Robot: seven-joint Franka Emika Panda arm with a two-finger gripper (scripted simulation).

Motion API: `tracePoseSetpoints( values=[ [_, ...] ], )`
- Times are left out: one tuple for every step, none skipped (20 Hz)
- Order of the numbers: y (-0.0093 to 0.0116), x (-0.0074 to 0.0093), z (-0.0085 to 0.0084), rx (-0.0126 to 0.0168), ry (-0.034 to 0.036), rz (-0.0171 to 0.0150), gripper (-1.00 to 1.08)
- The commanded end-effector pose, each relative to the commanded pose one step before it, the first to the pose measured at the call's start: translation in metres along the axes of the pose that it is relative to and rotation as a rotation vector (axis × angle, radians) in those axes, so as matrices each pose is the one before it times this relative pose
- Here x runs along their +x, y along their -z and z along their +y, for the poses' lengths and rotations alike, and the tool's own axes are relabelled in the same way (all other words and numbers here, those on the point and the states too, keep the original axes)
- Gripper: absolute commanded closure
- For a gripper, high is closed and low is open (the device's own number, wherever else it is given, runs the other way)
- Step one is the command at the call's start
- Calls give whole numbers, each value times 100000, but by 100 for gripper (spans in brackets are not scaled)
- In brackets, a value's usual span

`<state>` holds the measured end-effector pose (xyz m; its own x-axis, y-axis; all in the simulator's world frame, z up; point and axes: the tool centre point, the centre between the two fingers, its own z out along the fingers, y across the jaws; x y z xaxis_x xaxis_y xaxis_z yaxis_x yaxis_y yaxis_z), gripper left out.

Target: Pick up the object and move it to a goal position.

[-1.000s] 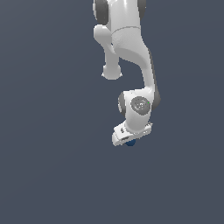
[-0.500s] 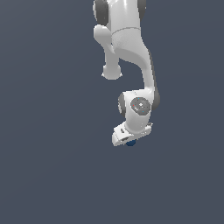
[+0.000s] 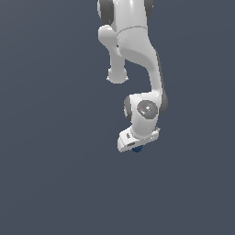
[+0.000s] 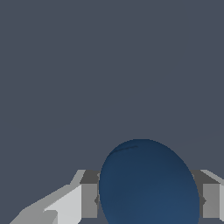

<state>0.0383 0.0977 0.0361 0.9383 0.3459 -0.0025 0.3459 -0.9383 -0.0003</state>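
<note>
Almost nothing differs from the earlier pictures: the white arm (image 3: 137,59) sits fractionally higher, and the small dark blue ball (image 3: 137,149) with it.
</note>
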Motion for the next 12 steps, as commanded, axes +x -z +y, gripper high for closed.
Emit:
tracePoseSetpoints(
  values=[
    [674, -265, -72, -41, 5, 177, 108],
    [319, -179, -45, 0, 0, 0, 108],
    [358, -200, -51, 0, 0, 0, 108],
    [397, -222, -56, 0, 0, 0, 108],
    [437, -244, -62, 0, 0, 0, 108],
    [477, -265, -67, 0, 0, 0, 108],
    [518, -287, -73, 0, 0, 0, 108],
    [559, -310, -78, 0, 0, 0, 108],
    [600, -332, -84, 0, 0, 0, 108],
    [643, -354, -90, 0, 0, 0, 108],
    [701, -373, -120, -61, 31, 12, 108],
    [729, -399, -101, 0, 0, 0, 108]
  ],
)
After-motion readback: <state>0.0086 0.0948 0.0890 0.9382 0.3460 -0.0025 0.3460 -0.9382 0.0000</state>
